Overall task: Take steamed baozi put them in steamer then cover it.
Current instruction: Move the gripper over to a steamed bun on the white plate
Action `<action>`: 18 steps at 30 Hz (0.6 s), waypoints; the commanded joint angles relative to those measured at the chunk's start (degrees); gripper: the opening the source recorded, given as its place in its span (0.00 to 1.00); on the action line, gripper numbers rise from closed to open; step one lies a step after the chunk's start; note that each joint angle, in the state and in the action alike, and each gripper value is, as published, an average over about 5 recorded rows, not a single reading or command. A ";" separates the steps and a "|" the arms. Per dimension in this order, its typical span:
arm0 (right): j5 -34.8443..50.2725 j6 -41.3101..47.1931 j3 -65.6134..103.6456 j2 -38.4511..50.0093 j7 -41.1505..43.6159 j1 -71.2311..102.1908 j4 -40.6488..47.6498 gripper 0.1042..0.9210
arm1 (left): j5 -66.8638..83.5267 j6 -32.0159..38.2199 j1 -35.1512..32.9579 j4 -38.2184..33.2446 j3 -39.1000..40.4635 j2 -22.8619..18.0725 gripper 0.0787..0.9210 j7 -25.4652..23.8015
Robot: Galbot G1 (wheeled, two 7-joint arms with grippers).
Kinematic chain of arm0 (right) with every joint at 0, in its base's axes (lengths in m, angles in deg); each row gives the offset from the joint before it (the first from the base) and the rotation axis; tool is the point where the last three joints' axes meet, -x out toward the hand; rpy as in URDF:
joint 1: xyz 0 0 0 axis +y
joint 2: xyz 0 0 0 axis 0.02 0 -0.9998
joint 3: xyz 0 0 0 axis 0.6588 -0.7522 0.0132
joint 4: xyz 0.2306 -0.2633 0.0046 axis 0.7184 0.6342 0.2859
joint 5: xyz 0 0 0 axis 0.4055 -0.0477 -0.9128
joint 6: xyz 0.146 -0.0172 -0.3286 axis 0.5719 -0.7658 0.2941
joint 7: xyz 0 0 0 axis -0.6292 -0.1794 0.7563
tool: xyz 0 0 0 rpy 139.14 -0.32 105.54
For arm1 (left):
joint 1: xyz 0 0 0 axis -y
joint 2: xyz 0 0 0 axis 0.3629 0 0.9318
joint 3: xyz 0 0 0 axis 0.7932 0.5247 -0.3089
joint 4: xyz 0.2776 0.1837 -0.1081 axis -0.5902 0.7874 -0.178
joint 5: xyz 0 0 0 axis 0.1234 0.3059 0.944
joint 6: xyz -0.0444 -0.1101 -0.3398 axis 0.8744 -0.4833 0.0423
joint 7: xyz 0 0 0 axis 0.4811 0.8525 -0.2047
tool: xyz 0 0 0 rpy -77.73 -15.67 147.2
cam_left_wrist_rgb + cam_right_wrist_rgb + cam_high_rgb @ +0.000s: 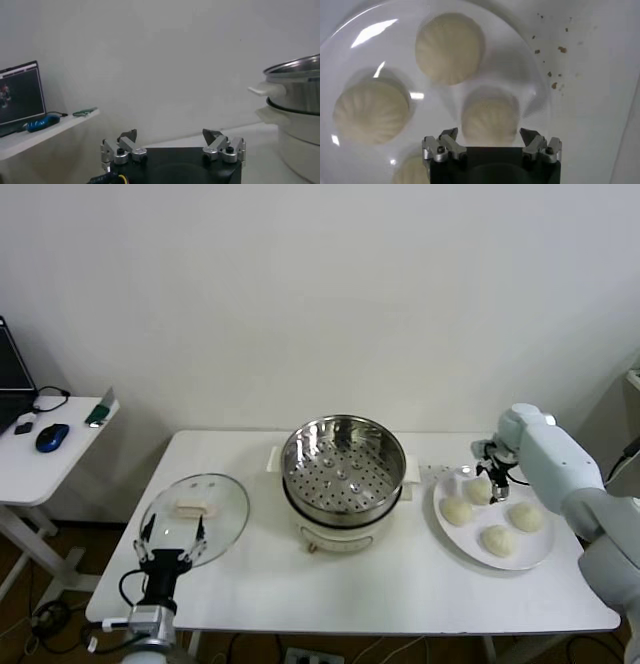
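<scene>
Right gripper: jaws spread wide on either side of one small round cream-white dough bun, nothing gripped yet. It hangs over the far corner of the flat white plate, at the right end of the white table. Three more buns of the same kind sit on that plate: two ahead of the fingers in the right wrist view, a fourth partly cut off at the frame edge.

Step in hand, as I judge it: first pick. To do well: keep the bun centred between the fingers, come straight down, close gently (soft dough should dent easily), lift clear before moving sideways.

Round shiny stainless-steel steamer basket with perforated bottom sits mid-table on its white pot base, uncovered, no buns in it. Raised rim means the bun must travel above it.

Room: neighbouring buns sit near the target, apart from it; plate rim lies just beside the outer finger. Brown crumbs on the table beyond. Open table between plate and steamer.

Left gripper: jaws wide, holding nothing, at the near left edge over the round clear glass lid with cream-white handle.
</scene>
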 commanded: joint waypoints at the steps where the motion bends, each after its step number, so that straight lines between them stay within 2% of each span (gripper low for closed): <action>1: -2.76 -0.56 2.14 -1.85 -0.26 0.00 3.09 0.85 | -0.06 0.04 -0.02 0.18 -0.01 0.08 0.88 -0.01; 8: -2.78 -1.04 2.84 -1.93 -0.31 -0.19 3.26 0.75 | -0.23 0.16 -0.16 0.23 0.09 -0.09 0.88 0.01; 18: -0.89 -4.28 2.03 -0.81 -0.15 -2.26 0.52 0.72 | -0.24 0.47 -0.60 0.14 0.02 -0.16 0.88 0.03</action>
